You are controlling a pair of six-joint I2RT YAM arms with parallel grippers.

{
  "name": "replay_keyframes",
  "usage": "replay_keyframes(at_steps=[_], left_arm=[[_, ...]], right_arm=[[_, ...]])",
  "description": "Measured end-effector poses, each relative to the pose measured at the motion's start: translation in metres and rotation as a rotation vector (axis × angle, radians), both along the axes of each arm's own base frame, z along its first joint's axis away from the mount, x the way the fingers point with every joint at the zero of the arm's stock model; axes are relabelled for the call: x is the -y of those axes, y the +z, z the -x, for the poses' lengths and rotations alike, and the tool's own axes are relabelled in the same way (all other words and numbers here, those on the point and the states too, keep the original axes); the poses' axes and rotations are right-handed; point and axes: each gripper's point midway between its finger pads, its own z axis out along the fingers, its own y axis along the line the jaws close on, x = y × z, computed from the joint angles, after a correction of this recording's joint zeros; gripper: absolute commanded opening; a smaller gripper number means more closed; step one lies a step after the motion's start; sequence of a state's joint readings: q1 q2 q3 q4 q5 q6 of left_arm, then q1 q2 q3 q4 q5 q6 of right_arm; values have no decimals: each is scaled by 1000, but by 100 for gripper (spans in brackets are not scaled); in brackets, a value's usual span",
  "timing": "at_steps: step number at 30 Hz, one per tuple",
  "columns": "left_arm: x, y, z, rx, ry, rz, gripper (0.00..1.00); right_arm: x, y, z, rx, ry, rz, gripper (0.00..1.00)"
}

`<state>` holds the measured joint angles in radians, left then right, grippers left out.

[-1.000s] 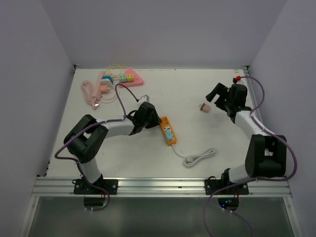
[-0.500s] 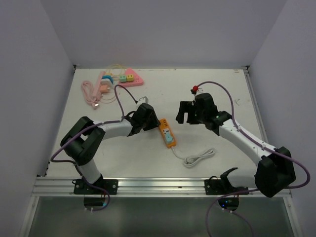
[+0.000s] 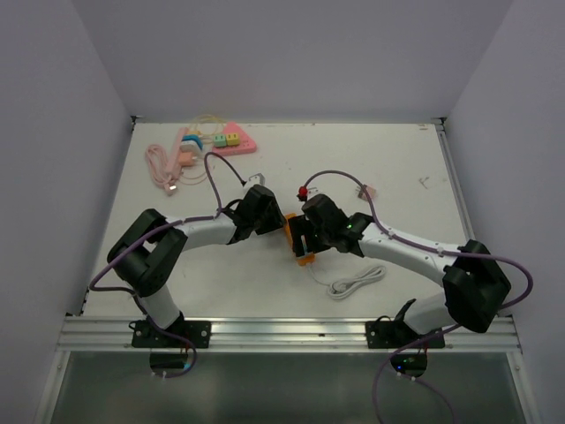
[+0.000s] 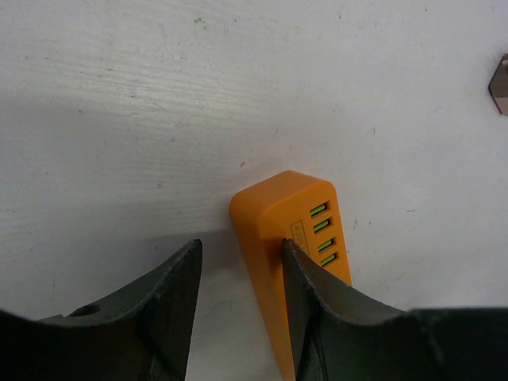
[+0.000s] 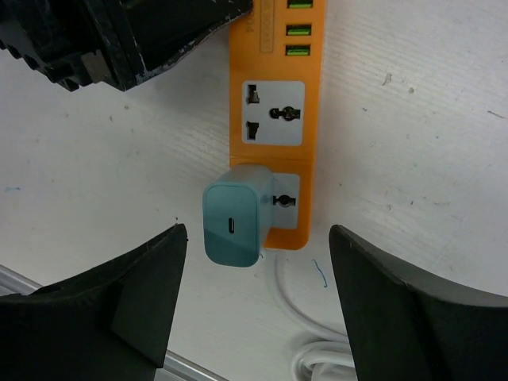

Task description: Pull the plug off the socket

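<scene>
I saw the teal plug [image 5: 232,226] seated in the orange socket strip [image 5: 274,127], in the outlet nearest the end where the white cable [image 3: 353,284] left it. The strip lay flat near the middle of the bench [image 3: 406,159]. My right hand [image 5: 255,234] hung over the plug, its fingers spread wide on either side and touching neither the plug nor the strip. My left hand [image 4: 240,262] was at the strip's far end, parted narrowly. One finger lay against the orange casing, and bare bench showed between the other finger and the strip.
</scene>
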<state>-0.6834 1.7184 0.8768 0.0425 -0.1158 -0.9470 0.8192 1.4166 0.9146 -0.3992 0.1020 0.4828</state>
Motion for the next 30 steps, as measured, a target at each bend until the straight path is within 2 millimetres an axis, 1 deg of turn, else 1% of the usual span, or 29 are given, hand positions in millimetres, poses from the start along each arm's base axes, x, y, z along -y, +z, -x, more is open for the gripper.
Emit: replay_keyframes(at_steps=[5,10,16,17,19,20,21,22,23,24,25,28,30], left_arm=[[0,0,0,0,0,0,49],[0,0,0,-1,-2,1,49],[1,0,2,-5,-7,7,49],[1,0,2,-5,-8,8,49],[1,0,3,-7,-12,10,51],[1,0,4,-10,-13,11,52],[1,-1,5,-11,-16,12,54],[0,-1,7,-13,-17,12,56],[0,-1,8,-17,-19,12,58],[-1,-2,11,-22,-23,13,62],[-2,-2,13,-26,-26,14,64],[-3,-3,21,-41,-41,27,67],[-2,-2,27,-48,-54,35,67]], right_arm=[[-3,-11,6,-18,11,34,71],[-7,-13,8,-8,18,45,69],[-10,-24,11,-25,28,69,58],[-11,-25,11,-25,29,70,52],[-11,-26,11,-25,29,73,46],[-12,-26,12,-25,28,70,39],[-13,-25,11,-24,29,67,35],[-14,-25,11,-20,30,67,25],[-14,-25,11,-16,31,70,20],[-14,-25,11,-14,29,71,16],[-14,-24,11,-11,28,72,9],[-14,-24,9,-5,22,71,1],[-14,-24,8,-1,19,71,0]])
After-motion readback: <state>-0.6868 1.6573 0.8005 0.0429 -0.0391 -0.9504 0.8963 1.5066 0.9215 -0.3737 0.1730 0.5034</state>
